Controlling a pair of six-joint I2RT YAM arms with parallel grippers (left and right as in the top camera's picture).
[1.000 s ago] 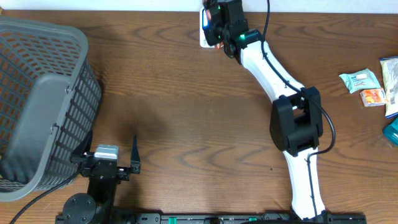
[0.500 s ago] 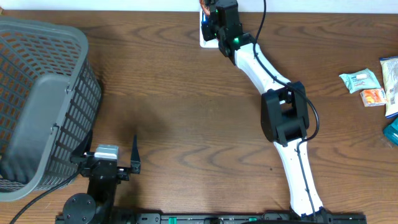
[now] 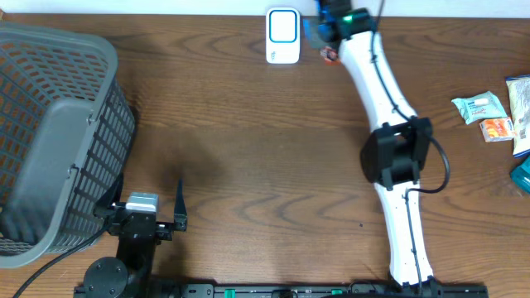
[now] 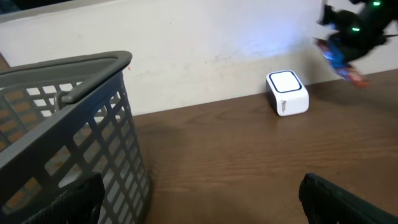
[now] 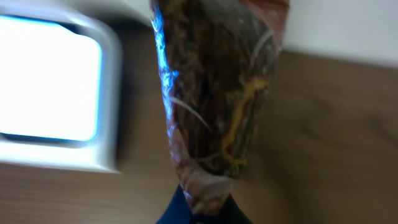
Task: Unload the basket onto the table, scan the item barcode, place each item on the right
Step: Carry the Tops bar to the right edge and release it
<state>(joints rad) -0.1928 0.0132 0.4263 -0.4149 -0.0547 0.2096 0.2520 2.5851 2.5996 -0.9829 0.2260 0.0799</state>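
Note:
The item is a brown, crinkly snack packet (image 5: 217, 93), pinched at its bottom seam by my right gripper (image 5: 202, 208), which is shut on it. Overhead, that gripper (image 3: 325, 35) hangs at the table's far edge, just right of the white barcode scanner (image 3: 282, 35). In the right wrist view the scanner's lit window (image 5: 50, 93) lies left of the packet. The left wrist view shows the scanner (image 4: 287, 92) by the wall, with the packet (image 4: 341, 59) up and to its right. My left gripper (image 3: 142, 209) rests open and empty at the near left.
A grey mesh basket (image 3: 50, 141) fills the left side, close to my left gripper's left finger (image 4: 68, 199). Several other packets (image 3: 480, 108) lie along the table's right edge. The right arm (image 3: 396, 157) stretches up the middle right of the table.
My right gripper has swung the packet from over the scanner to just right of it, uncovering the scanner. The left arm has not moved.

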